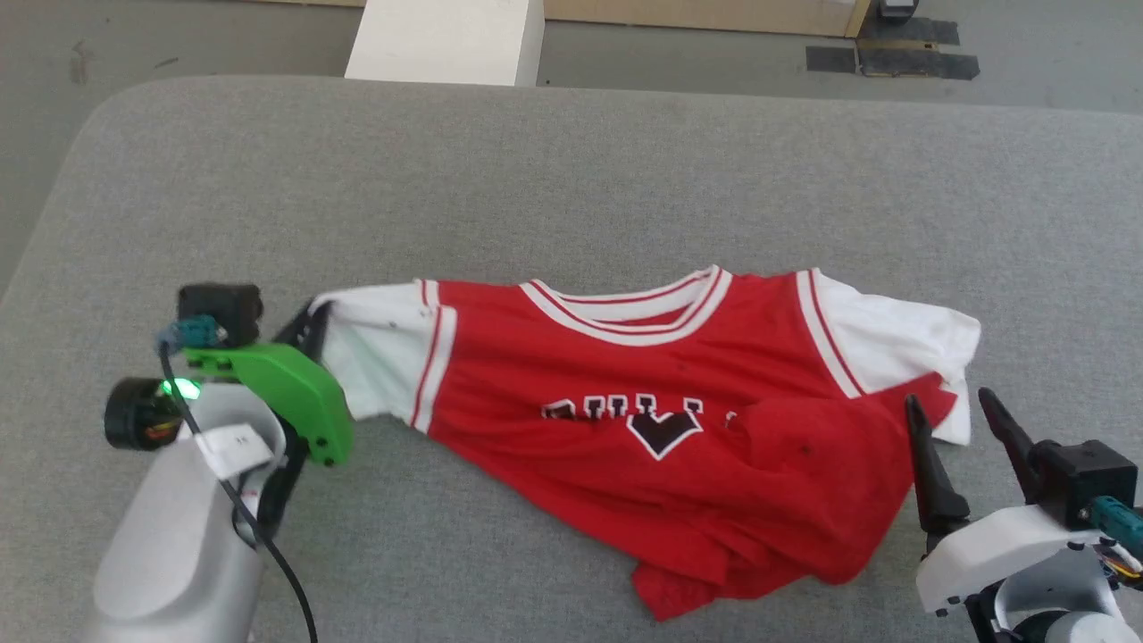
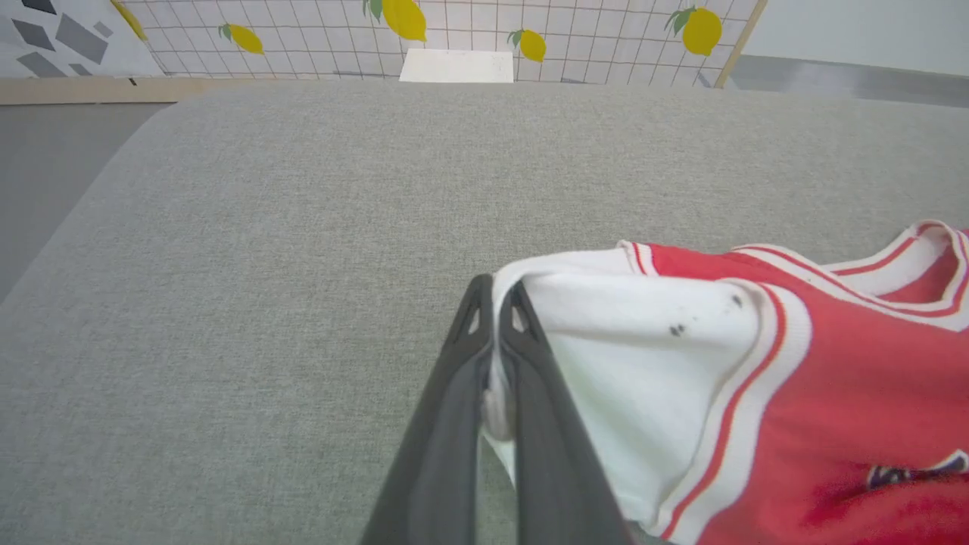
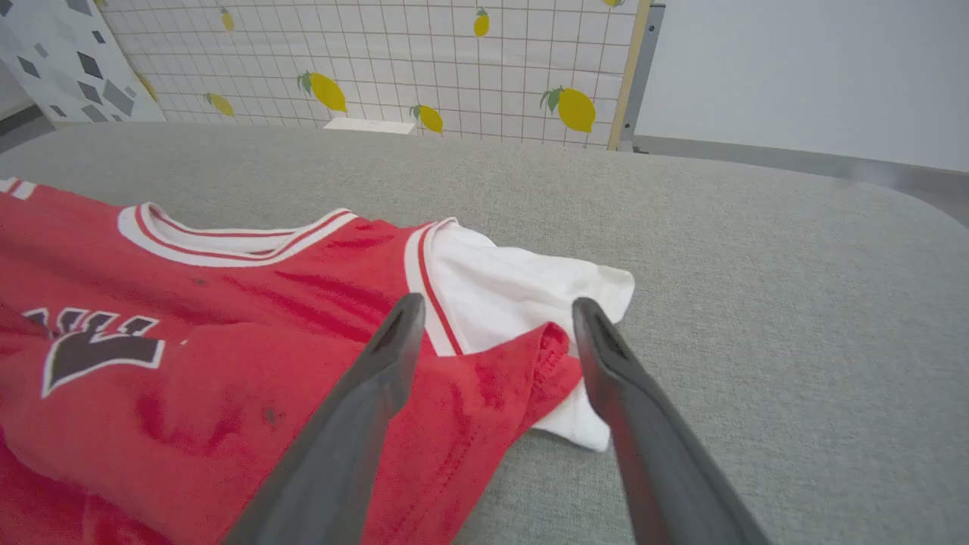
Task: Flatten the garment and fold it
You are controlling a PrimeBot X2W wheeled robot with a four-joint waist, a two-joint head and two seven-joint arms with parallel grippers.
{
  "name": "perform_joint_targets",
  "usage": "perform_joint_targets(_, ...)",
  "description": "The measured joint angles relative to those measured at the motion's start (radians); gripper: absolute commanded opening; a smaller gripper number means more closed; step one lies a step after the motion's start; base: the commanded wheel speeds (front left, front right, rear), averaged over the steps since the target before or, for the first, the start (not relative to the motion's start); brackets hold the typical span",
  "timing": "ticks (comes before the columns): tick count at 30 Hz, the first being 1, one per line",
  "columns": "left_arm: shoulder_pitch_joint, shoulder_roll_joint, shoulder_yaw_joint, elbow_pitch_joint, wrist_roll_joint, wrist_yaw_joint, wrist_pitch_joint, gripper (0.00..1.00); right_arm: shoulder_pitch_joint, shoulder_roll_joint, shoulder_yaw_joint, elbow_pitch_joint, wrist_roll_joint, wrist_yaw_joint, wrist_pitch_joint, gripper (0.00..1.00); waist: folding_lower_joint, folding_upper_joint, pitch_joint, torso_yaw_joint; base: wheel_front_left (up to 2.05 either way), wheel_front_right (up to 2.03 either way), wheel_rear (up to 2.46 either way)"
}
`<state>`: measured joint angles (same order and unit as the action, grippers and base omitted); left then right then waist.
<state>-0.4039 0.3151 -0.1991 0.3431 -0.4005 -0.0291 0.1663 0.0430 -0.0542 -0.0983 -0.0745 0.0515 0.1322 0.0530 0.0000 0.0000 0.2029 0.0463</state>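
Bright, even light (soft shadows)

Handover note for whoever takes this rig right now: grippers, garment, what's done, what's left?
Left gripper: shut on the white sleeve edge of the garment.
Right gripper: open, at the red flap turned over the other sleeve, holding nothing.
It lies front up on the grey surface, lower part bunched.
Done: one sleeve gripped. Left: flattening, then folding.
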Motion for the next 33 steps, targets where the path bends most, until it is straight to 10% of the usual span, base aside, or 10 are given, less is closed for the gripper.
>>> perform_joint_targets(1,-0.014,0.001,0.006,0.017,0.000,0.006,-0.008,0.02,0.000,0.000,0.002,0.005,0.000,0.000,0.006,1.00,0.0000,0.0000,0.004,-0.001,0.00,0.00,0.00)
perform_joint_targets(2,-0.031,0.004,0.010,0.040,0.004,0.014,-0.020,1.00,0.000,0.000,0.003,0.013,-0.002,0.000,0.013,1.00,0.0000,0.0000,0.008,-0.002,0.00,0.00,0.00)
perform_joint_targets(15,0.009,-0.040,0.024,0.024,0.057,0.074,-0.389,1.00,-0.011,-0.001,-0.015,0.035,-0.009,0.000,0.116,1.00,0.0000,0.0000,-0.027,0.018,0.00,0.00,0.00)
perform_joint_targets(33,0.291,-0.164,-0.036,-0.276,0.131,0.110,-0.424,1.00,-0.238,-0.092,-0.158,0.366,-0.069,0.000,0.539,1.00,0.0000,0.0000,-0.028,0.175,0.00,0.00,0.00)
